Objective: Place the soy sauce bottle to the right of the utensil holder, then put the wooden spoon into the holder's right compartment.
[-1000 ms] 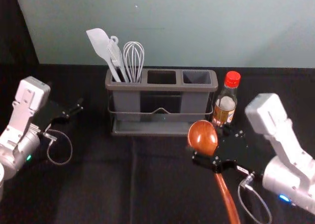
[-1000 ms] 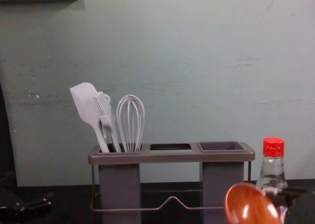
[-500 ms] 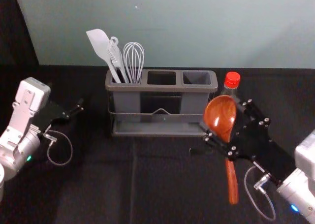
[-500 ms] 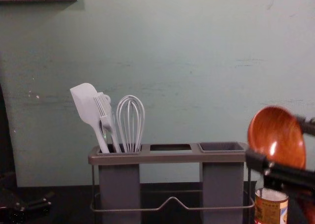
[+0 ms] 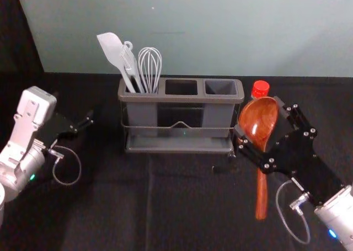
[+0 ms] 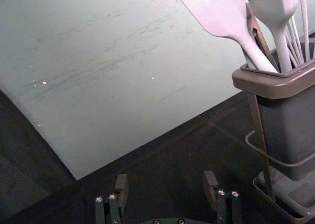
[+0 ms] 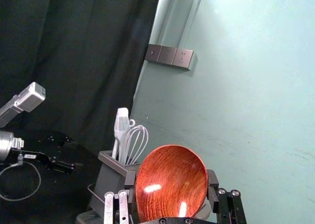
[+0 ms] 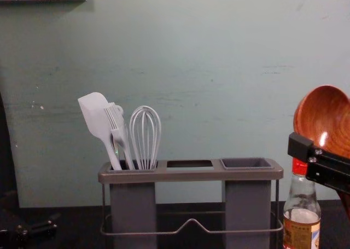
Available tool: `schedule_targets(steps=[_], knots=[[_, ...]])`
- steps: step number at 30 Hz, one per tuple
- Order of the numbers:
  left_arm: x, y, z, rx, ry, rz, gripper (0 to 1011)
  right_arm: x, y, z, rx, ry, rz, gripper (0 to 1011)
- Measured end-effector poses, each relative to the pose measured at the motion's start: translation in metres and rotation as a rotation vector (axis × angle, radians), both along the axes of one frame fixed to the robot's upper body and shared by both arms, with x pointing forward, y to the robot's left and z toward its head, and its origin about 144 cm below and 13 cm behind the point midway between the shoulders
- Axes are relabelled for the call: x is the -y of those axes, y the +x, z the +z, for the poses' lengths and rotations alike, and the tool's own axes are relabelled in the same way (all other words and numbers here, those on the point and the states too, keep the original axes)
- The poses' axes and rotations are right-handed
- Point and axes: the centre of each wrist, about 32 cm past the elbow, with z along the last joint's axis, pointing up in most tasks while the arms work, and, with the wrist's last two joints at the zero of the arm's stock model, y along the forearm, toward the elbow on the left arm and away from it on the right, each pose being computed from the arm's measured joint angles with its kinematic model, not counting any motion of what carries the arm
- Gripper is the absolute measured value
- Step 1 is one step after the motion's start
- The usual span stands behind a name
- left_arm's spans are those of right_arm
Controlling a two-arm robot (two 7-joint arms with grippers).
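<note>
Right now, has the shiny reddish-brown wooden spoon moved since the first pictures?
Yes, the spoon went up and right. In the chest view, its bowl was below the rim of the grey utensil holder; now it's higher.

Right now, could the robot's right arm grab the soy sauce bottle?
Probably not: the right gripper holds the wooden spoon, which it would likely have to put down first. The soy sauce bottle stands upright beyond it, beside the utensil holder's right end.
</note>
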Motion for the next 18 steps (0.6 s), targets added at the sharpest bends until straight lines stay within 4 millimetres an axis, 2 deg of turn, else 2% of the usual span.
schedule_targets(steps=[18], knots=[[0.0,0.0,0.0,0.0,0.0,0.0,1005,0.0,0.0002,0.0004,0.004,-0.002,0.003,854]])
